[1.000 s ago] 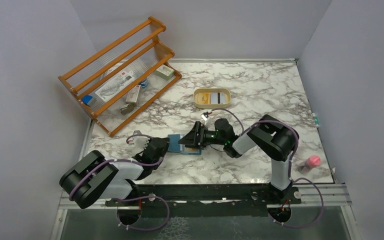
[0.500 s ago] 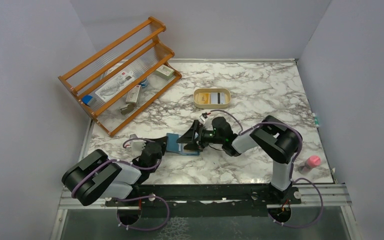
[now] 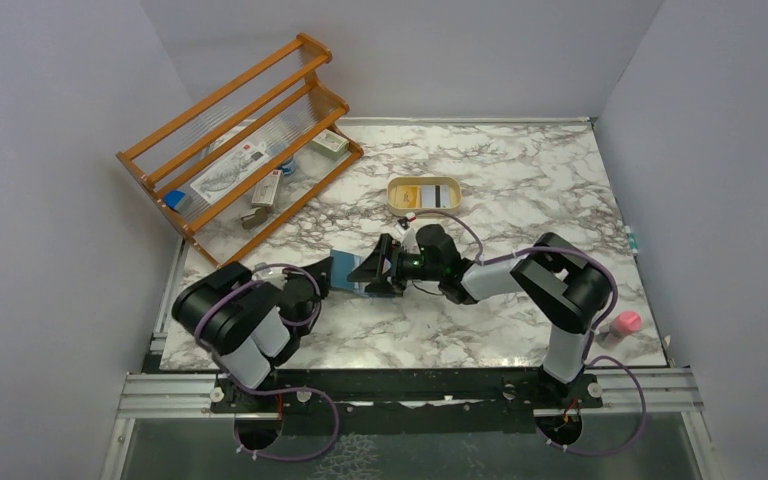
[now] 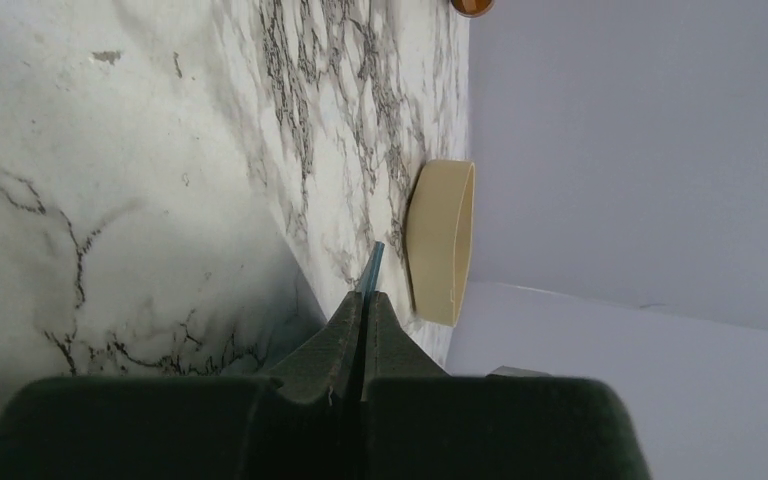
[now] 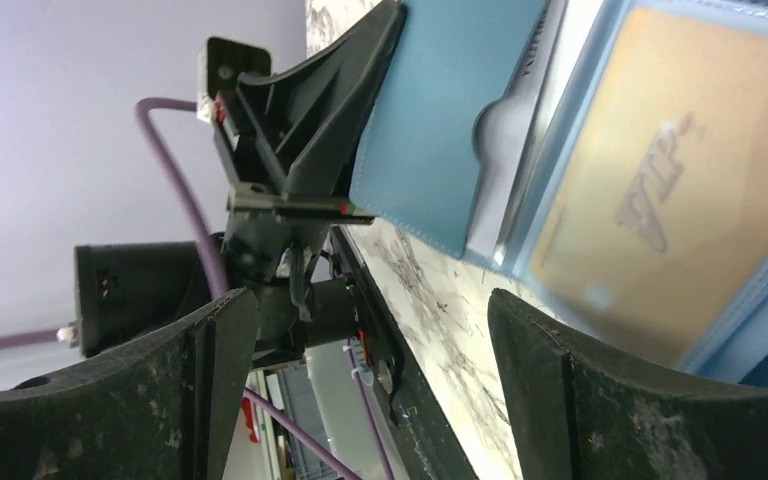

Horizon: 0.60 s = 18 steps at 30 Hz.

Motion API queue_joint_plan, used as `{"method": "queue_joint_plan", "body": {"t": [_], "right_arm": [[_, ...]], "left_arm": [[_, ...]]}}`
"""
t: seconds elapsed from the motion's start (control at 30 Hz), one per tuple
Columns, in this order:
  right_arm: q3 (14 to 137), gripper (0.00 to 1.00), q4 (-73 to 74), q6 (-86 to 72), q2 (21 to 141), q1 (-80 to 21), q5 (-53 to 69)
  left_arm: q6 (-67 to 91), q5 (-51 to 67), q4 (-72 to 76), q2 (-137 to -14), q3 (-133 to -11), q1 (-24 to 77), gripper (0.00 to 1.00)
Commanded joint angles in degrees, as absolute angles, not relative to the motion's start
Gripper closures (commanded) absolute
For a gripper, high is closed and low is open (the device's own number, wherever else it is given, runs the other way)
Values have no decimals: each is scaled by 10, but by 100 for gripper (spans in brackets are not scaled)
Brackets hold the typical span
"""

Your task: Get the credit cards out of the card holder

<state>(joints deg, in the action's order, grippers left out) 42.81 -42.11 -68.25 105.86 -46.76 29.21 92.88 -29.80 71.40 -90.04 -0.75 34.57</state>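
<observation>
Above the white marble table (image 3: pixel 520 190) hangs the small teal-blue folding card holder (image 5: pixel 440 120). Left gripper (image 4: pixel 365 300) pinches its flap tight. Right gripper (image 5: pixel 365 310) is spread wide, and the yellow plastic credit card (image 5: pixel 660 190) sits just ahead of it, tucked in its slot.

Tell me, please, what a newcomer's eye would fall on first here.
The teal-blue folding card holder is held up open at centre, its flap pinched by the left gripper. The right gripper gapes before a yellow plastic card in its slot. An orange wooden rack stands rear left.
</observation>
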Motion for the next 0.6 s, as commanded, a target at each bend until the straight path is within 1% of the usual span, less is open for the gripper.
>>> {"method": "queue_joint_plan", "body": {"t": [0.0,0.03,0.07,0.13,0.23,0.37,0.47,0.57], "right_arm": [[430,9,-425,-649,1034,-471,270],[430,9,-426,-643,1030,-471,264],[431,9,-430,-637,1027,-471,262],[432,9,-447,-624,1025,-469,265],[417,9,-483,-615,1016,-464,267],[402,8,-489,-600,1004,-439,272],[416,8,-470,-587,1007,-432,270],[429,8,-481,-588,1021,-433,269]], "left_arm": [[949,-227,956,-1021,78,304,100],[950,-213,1011,-1061,76,297,100],[974,-182,1025,-1089,64,289,100],[974,-150,1027,-1111,44,280,100],[957,-145,1026,-1085,43,274,100],[940,-124,1026,-1027,43,260,100],[955,-105,1026,-1014,35,258,100],[975,-86,1026,-1014,22,258,100]]}}
